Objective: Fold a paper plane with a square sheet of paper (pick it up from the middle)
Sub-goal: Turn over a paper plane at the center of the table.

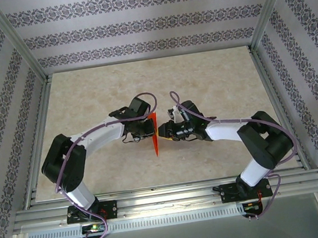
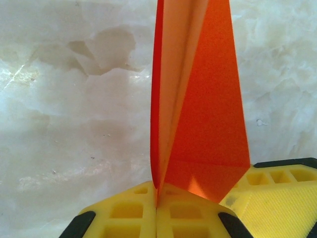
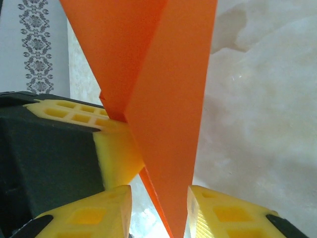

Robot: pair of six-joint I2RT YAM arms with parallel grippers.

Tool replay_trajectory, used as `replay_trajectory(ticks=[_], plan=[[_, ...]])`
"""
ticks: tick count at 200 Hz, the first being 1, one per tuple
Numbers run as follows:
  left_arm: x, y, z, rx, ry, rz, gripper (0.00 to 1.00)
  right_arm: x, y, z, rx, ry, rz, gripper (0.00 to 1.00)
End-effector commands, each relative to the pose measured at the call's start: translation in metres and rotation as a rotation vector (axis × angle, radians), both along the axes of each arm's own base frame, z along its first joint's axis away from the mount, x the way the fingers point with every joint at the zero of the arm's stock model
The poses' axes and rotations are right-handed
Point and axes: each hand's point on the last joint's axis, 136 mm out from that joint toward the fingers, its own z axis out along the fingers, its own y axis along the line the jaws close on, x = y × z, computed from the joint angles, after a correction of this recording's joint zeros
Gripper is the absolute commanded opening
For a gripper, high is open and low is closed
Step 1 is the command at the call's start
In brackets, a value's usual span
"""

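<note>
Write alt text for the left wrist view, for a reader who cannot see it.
The left end effector, its yellow fingers shut, pinches the lower edge of the folded orange paper plane, which rises up the centre of the frame. Behind it lies the pale marbled table.

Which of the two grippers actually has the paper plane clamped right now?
The left gripper: its jaws are pressed together on the paper plane. The right gripper has its jaws standing apart, with the plane's tip passing loosely between them.

left fingers [image 2: 130, 214] pinched on paper plane [image 2: 203, 124] | plane points away | marble table [image 2: 74, 109] behind
</note>
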Motion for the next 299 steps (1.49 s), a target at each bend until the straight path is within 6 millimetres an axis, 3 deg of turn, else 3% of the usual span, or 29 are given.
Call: replay_trajectory(ticks=[1,44,64,112,171,256,299], plan=[[-0.008,0.0,-0.005,0.039,0.03,-0.023,0.08,0.006,0.014,0.007,0.051,-0.013,0.011,0.36],[-0.01,-0.001,-0.008,0.038,0.035,-0.027,0.08,0.008,0.019,-0.002,0.041,0.002,0.005,0.37],[-0.011,-0.009,-0.007,-0.002,0.035,-0.041,0.08,0.009,0.019,-0.012,0.017,0.021,-0.005,0.32],[-0.016,-0.004,-0.014,0.014,0.05,-0.041,0.11,0.012,0.008,-0.034,-0.061,0.046,-0.06,0.19],[-0.019,0.006,-0.027,0.073,0.071,-0.021,0.22,0.008,0.007,-0.037,-0.055,0.055,-0.053,0.07],[-0.017,0.024,-0.005,0.114,-0.01,0.009,0.46,0.007,0.005,-0.047,-0.073,0.082,-0.068,0.02],[-0.019,0.023,0.007,0.063,-0.055,0.025,0.49,0.008,0.005,-0.05,-0.073,0.087,-0.073,0.01]])
